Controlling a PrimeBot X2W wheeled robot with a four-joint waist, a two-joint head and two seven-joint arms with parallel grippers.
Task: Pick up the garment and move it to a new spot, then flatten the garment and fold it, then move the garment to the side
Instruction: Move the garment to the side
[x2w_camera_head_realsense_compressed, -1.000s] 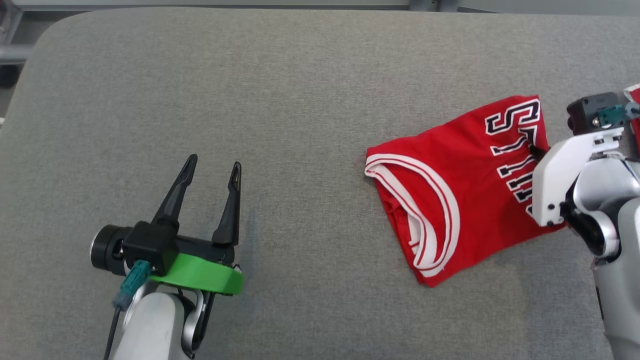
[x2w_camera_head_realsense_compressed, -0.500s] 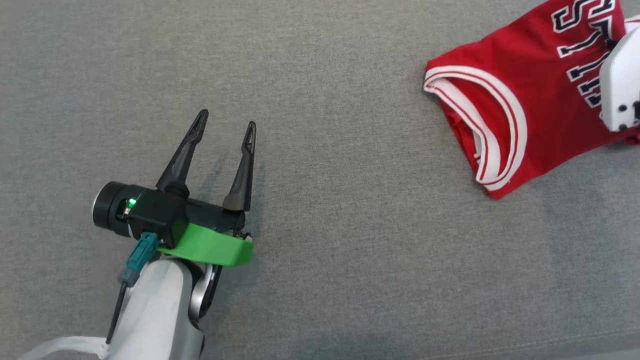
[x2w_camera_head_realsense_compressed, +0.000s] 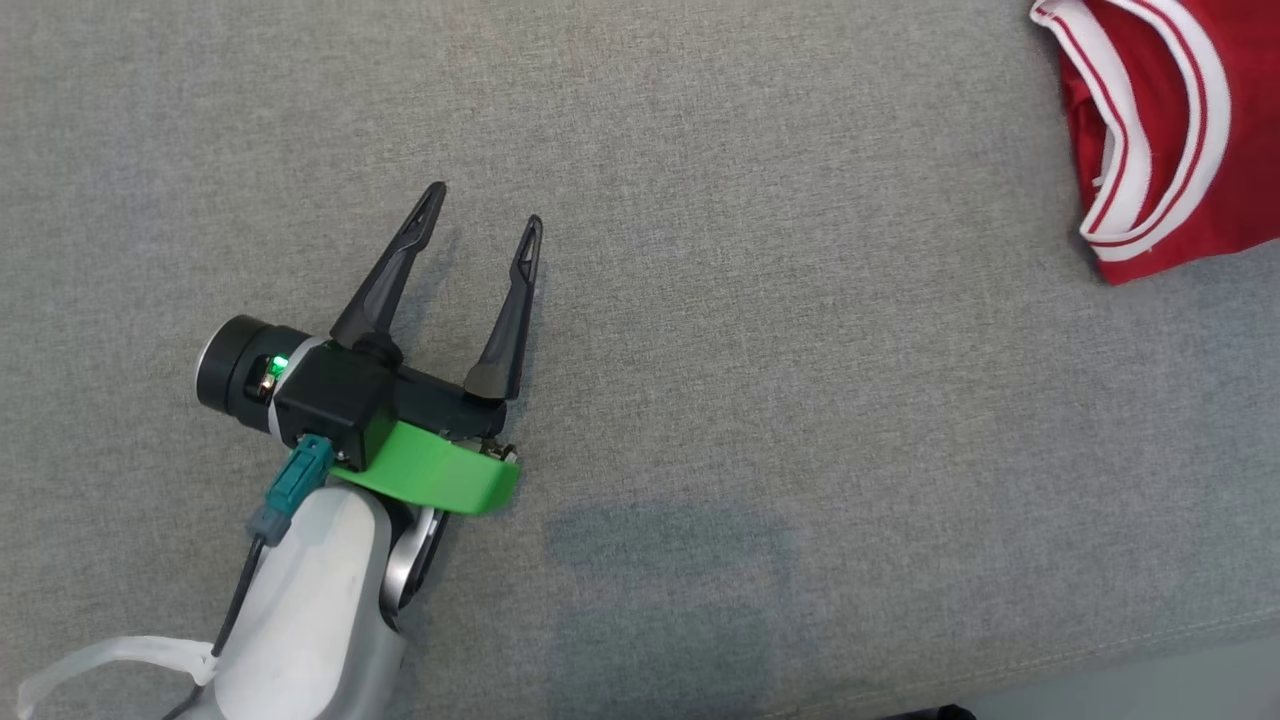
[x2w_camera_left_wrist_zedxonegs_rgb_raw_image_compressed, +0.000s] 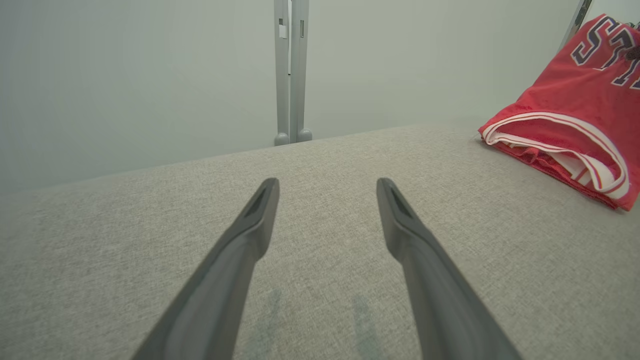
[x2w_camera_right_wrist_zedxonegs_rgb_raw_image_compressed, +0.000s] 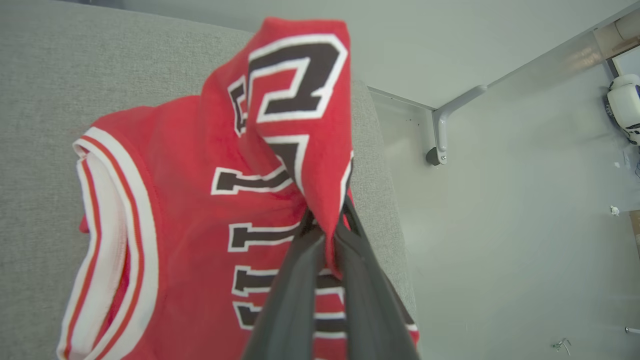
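Observation:
The garment (x2w_camera_head_realsense_compressed: 1160, 140) is a folded red jersey with white and red trim and black lettering, lying at the top right corner of the head view on the grey cushion (x2w_camera_head_realsense_compressed: 700, 350). In the right wrist view my right gripper (x2w_camera_right_wrist_zedxonegs_rgb_raw_image_compressed: 327, 225) is shut on a raised fold of the garment (x2w_camera_right_wrist_zedxonegs_rgb_raw_image_compressed: 200, 200), pinching the red cloth between its dark fingers. My left gripper (x2w_camera_head_realsense_compressed: 485, 210) stands open over bare cushion, far left of the jersey, nothing between its fingers. The left wrist view has the left gripper (x2w_camera_left_wrist_zedxonegs_rgb_raw_image_compressed: 327, 192) low over the cushion and the garment (x2w_camera_left_wrist_zedxonegs_rgb_raw_image_compressed: 565, 115) at the far right.
The cushion's front edge (x2w_camera_head_realsense_compressed: 1100, 665) runs across the lower right of the head view. A grey metal post (x2w_camera_left_wrist_zedxonegs_rgb_raw_image_compressed: 291, 70) stands behind the cushion against a pale wall. Beside the cushion's right end is pale floor with a grey bracket (x2w_camera_right_wrist_zedxonegs_rgb_raw_image_compressed: 445, 125).
The head camera has swung, so the jersey now sits at the top right of the picture. The left gripper stays open; the right gripper stays shut on the cloth.

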